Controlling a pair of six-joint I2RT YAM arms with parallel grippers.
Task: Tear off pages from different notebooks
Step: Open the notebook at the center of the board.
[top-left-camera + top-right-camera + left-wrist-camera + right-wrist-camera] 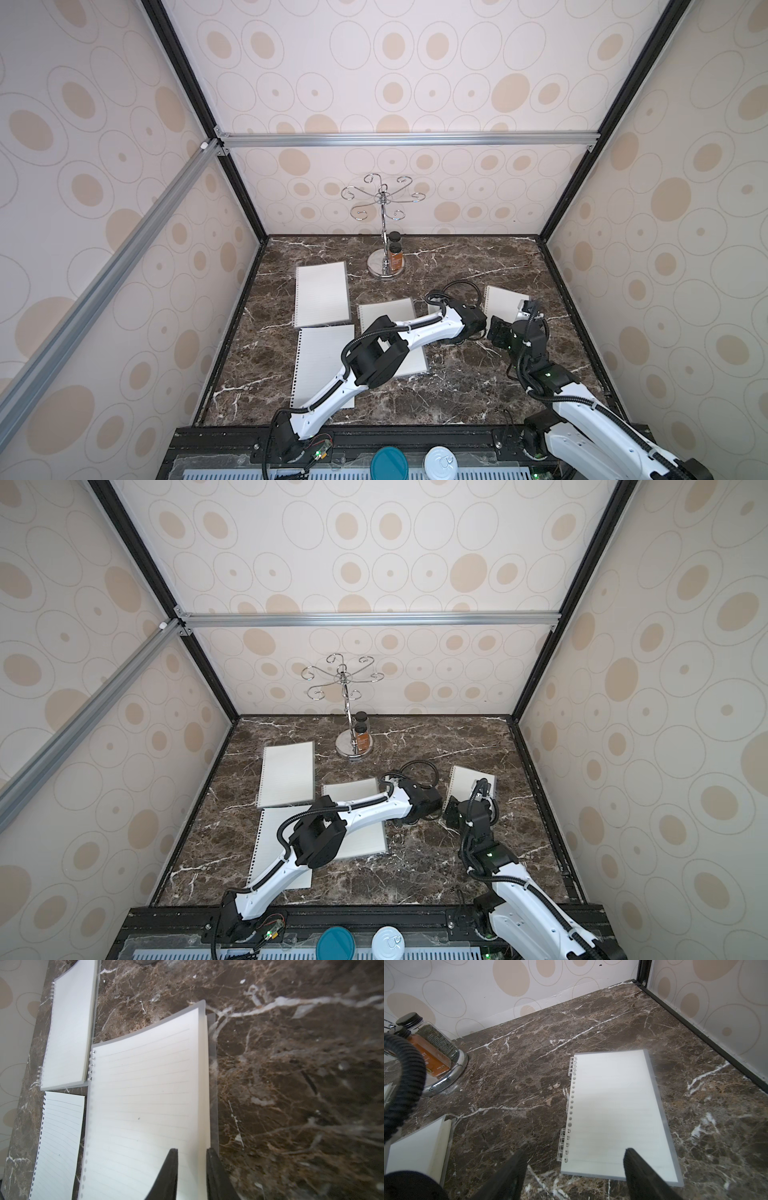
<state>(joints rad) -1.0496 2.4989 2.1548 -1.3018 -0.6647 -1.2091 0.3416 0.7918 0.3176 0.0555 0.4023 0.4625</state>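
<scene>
Inspection of the marble table (457,386), taken from left to right.

Step in hand, by judgement: tearing the top sheet from the middle notebook (145,1105). The left gripper (192,1150) sits astride that notebook's free long edge, one finger over the lined sheet and the other outside the stack. Its jaws stand narrowly apart, and whether they are clamped on the sheet cannot be told. To do this well, the grip should take the top sheet alone, not the grey cover beneath or the whole stack. The pull should run away from the wire coil (91,1064), so the holes give way in turn. The pad is likely to slide unless braced. The right gripper (575,1153) hangs empty, jaws wide apart, over the near end of the right notebook (614,1113). It braces nothing.

Count:
- Notebooks, three: the rear-left notebook (320,295), the middle notebook and the right notebook.
- Loose page (324,365), one, lying just in front of the rear-left notebook.
- Chrome hook stand (384,232), one.
- Jars (395,259) at its base, two.
</scene>
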